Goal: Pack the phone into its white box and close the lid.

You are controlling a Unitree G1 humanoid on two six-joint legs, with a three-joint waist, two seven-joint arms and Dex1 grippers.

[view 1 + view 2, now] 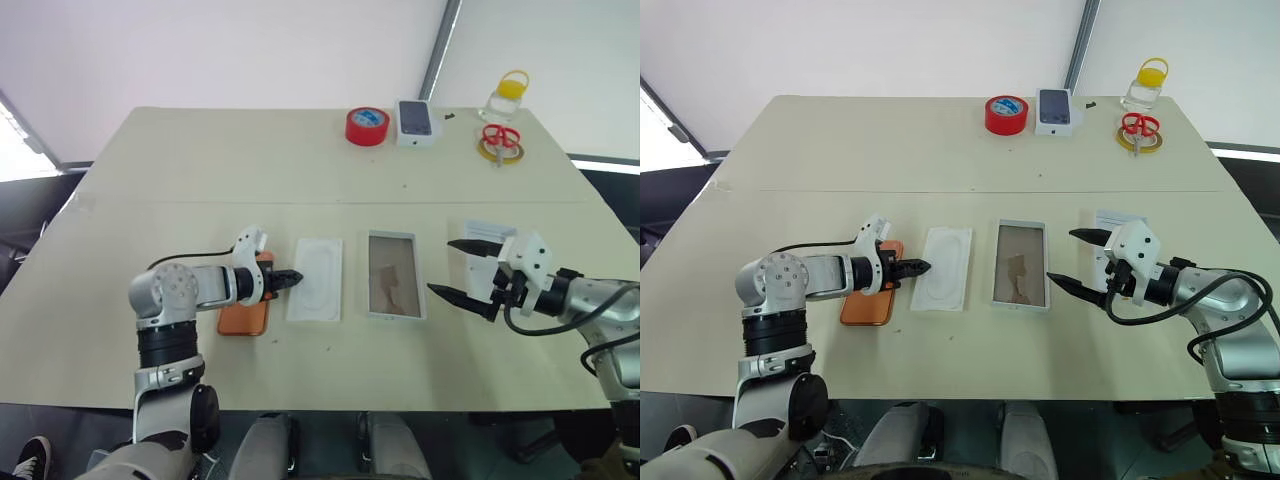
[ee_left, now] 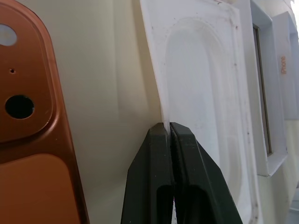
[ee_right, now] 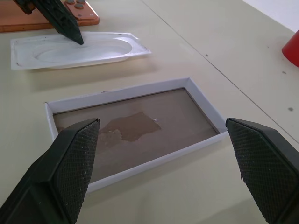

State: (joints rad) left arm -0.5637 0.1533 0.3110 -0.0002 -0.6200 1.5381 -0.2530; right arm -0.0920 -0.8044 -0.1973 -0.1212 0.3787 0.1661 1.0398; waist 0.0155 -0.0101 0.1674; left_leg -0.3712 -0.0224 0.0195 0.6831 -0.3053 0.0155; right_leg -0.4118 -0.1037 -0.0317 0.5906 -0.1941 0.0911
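The orange phone [image 1: 245, 316] lies camera side up at the left of the table, partly under my left wrist. Beside it is the all-white insert [image 1: 316, 280], a shallow tray with a phone-shaped imprint. My left gripper [image 1: 297, 279] is shut on the insert's thin rim on the side nearest the phone, as the left wrist view shows [image 2: 166, 127]. The white box [image 1: 392, 278] with its brownish floor lies open right of the insert. My right gripper [image 1: 440, 266] hangs open just right of the box, with nothing between its fingers [image 3: 77, 144].
A white box part lies behind my right gripper. At the table's far edge stand a red tape roll [image 1: 367, 126], a small white box with a phone picture [image 1: 416, 122], red scissors [image 1: 500, 137] and a yellow-capped jar [image 1: 507, 95].
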